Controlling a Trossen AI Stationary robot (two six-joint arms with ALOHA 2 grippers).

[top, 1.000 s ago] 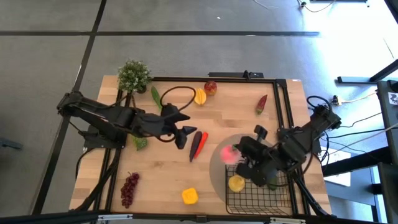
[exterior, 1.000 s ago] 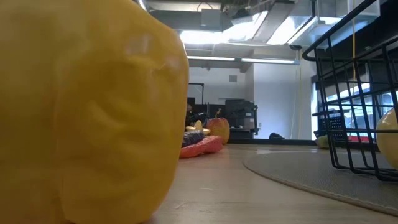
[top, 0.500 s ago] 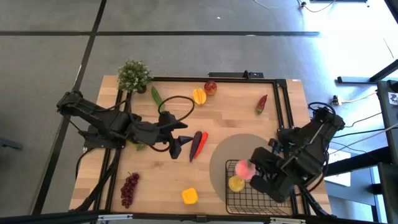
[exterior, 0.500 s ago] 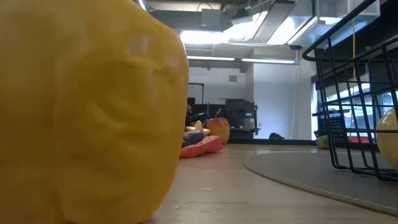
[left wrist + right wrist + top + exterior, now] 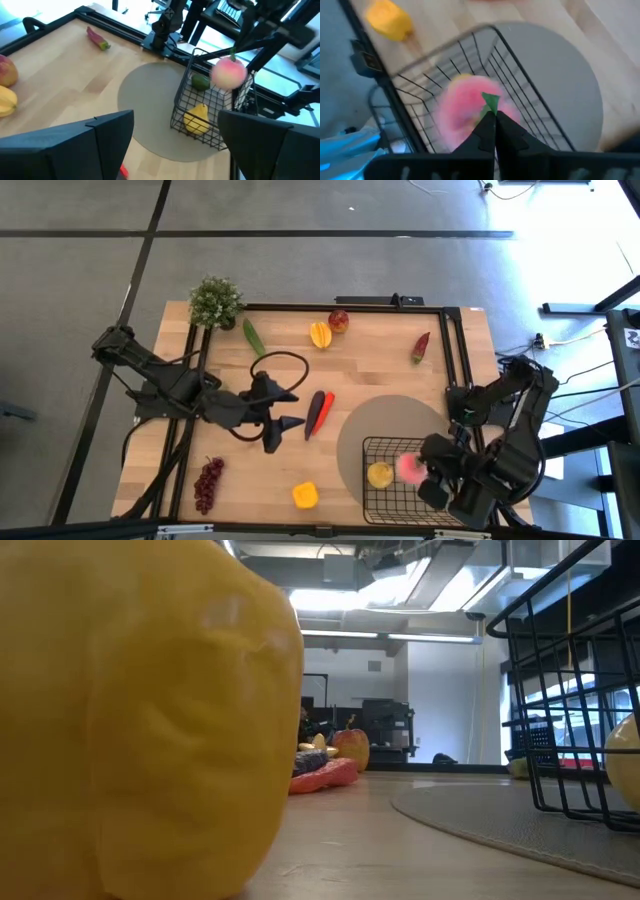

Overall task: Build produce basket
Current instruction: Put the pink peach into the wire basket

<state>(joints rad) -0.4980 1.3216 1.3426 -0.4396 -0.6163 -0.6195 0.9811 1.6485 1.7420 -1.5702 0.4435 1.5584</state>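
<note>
**Peach held over the basket**

We take the basket (image 5: 400,478) as our landmark; it sits on a round grey mat (image 5: 395,430) at one corner of the counter (image 5: 380,370). Our right gripper (image 5: 428,480) hangs over the basket with its jaws clenched on the green stem of the peach (image 5: 409,468), so the pink fruit dangles above the open top, next to the pear (image 5: 379,474) that lies inside. In the left wrist view a small green fruit (image 5: 200,81) also shows inside the basket, at its far side.

Our left gripper (image 5: 277,430) waits well away from the basket, over the middle of the counter, its jaws released and holding nothing. Between it and the basket lie a dark purple vegetable (image 5: 316,412) and a red chili (image 5: 326,407), side by side.

The yellow pepper (image 5: 305,496) stands near the basket along the same counter edge, and the purple grapes (image 5: 208,483) lie farther along that edge. Across the counter from the basket lie the star fruit and the apple (image 5: 339,321), touching each other, with the cucumber (image 5: 252,337) and the potted plant (image 5: 215,302) beyond them. A second red chili (image 5: 420,347) lies on the basket's side of the counter, near the far edge.
</note>
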